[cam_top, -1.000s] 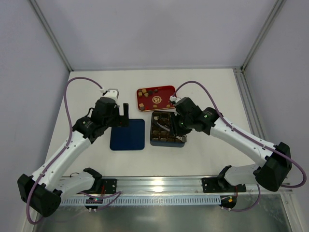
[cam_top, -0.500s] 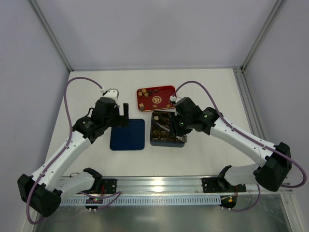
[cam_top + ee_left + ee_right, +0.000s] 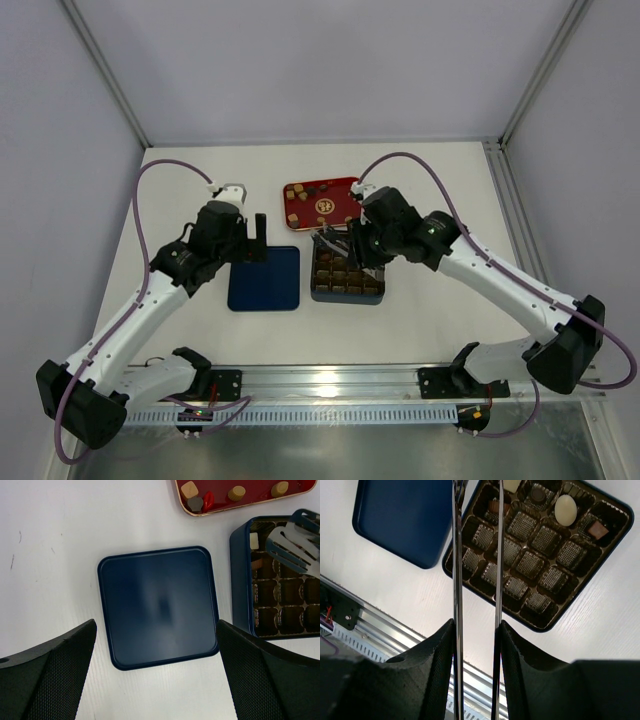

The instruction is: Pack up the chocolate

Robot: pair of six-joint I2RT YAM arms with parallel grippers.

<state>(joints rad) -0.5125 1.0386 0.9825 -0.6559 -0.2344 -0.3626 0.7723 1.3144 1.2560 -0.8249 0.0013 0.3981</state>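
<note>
White tabletop, pale walls all round, and the chocolate is split two ways. A handful of pieces, a whitish round one, a brown square and a couple of darker ones, sit in cells along the far side of the box, the side toward the red tray. More tan and dark pieces lie loose on that tray. Over the box's far right part hangs the right gripper, holding metal tongs, their long thin arms parted by a narrow gap. Nothing shows between them, though the very tips run off the top of the wrist view. Just left of the box lies the dark blue lid, flat on the table. Above it is the left gripper, jaws spread wide, gripping nothing.
</note>
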